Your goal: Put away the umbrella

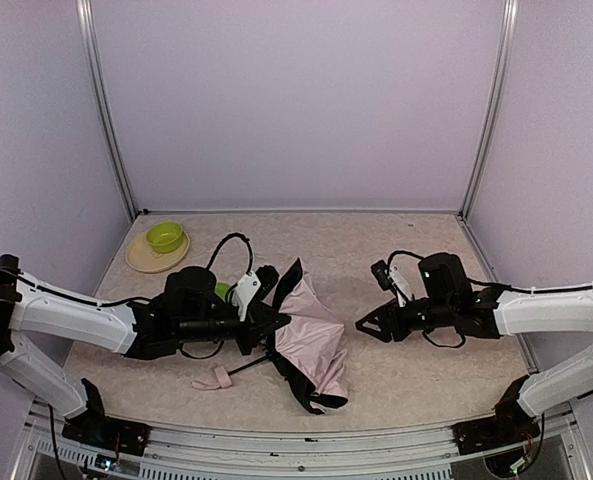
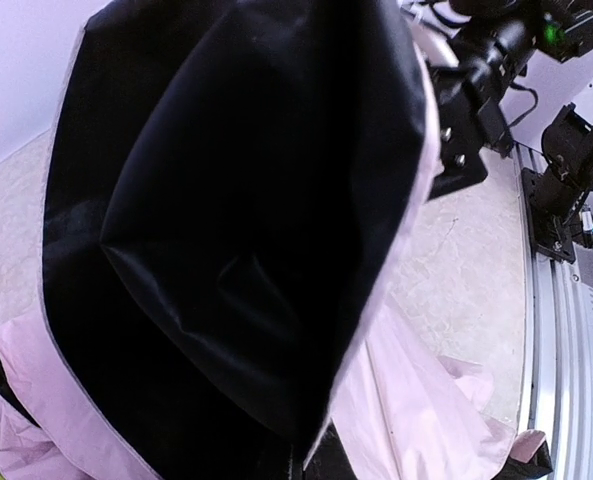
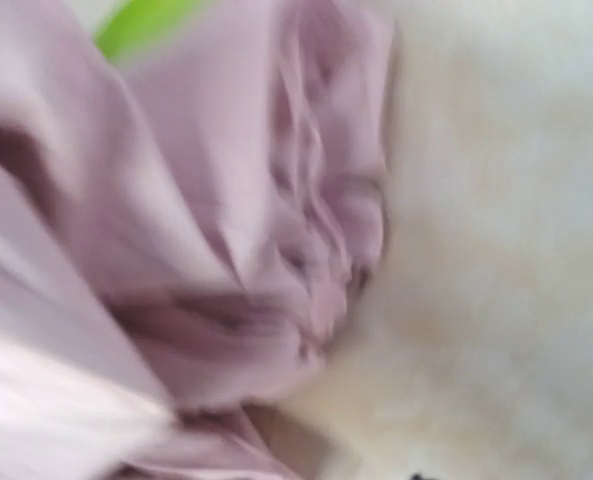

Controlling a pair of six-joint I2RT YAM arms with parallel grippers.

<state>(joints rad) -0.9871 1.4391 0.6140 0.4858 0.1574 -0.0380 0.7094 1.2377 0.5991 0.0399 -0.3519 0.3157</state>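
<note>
Where the umbrella (image 1: 311, 342) lies half-collapsed on the table (image 1: 426, 260), the left gripper (image 1: 276, 322) is clamped on its canopy edge. The right gripper (image 1: 361, 327) stands parted and empty, just beside the fabric.

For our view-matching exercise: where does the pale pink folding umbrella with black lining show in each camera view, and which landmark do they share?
Top external: pale pink folding umbrella lies lower centre.
Left wrist: its black lining fills most of the frame.
Right wrist: blurred pink folds, left half.
Shared landmark: beige speckled tabletop.
</note>
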